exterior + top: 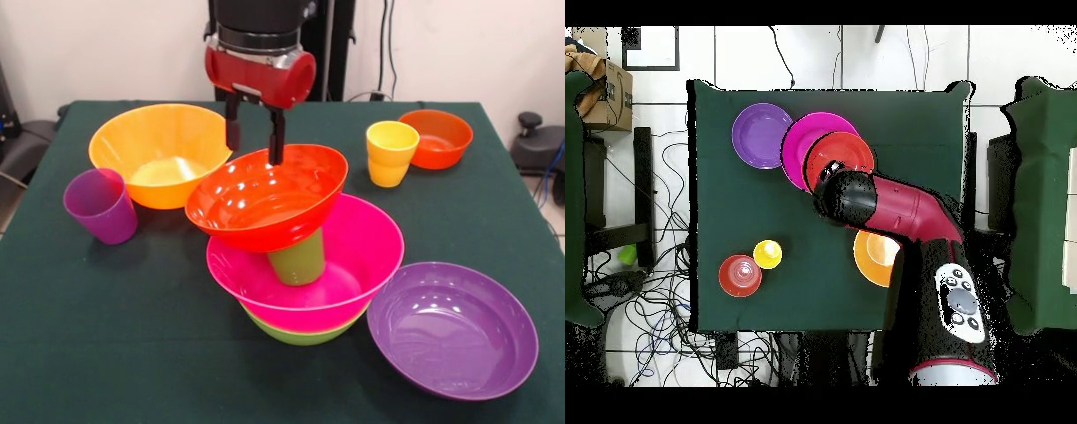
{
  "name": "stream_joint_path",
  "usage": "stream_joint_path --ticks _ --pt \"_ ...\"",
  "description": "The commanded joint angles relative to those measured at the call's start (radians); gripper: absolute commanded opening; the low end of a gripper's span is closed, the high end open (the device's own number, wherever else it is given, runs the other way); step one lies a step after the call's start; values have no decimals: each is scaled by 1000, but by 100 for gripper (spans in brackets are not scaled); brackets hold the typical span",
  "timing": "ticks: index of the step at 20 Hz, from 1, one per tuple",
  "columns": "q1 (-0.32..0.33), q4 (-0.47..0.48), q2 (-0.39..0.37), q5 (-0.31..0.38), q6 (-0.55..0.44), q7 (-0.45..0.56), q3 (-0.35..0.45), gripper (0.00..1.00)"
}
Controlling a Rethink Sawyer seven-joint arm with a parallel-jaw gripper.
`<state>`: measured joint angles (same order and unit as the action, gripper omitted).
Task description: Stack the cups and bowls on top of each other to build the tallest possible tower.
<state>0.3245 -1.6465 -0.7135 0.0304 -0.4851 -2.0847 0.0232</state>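
Note:
The tower stands at the table's middle: a lime green bowl [300, 334] at the bottom, a pink bowl [366, 243] in it, and a green cup [298, 258] upright in the pink bowl. A large red-orange bowl [265, 199] rests tilted on the cup. My gripper [254, 141] is open just above that bowl's far rim, with one fingertip [276, 150] at the rim. The yellow cup [391, 152] stands apart at the back right. In the overhead view the arm [890, 208] hides the gripper and overlaps the red-orange bowl [843, 152] and pink bowl [800, 150].
A large orange bowl [161, 152] and a purple cup [101, 205] stand at the left. A small red-orange bowl [437, 137] sits behind the yellow cup. A purple bowl [452, 329] lies at the front right, touching the pink bowl. No blue bowl shows.

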Motion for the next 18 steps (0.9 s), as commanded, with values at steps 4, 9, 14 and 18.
stream_joint_path --ticks 4,9,14,18 --pt "-59 76 124 52 35 -38 47 100" --pt "-63 77 136 48 49 -40 48 100" --pt "-56 116 186 43 78 -37 59 100" --pt "-71 135 204 29 84 -59 55 100"
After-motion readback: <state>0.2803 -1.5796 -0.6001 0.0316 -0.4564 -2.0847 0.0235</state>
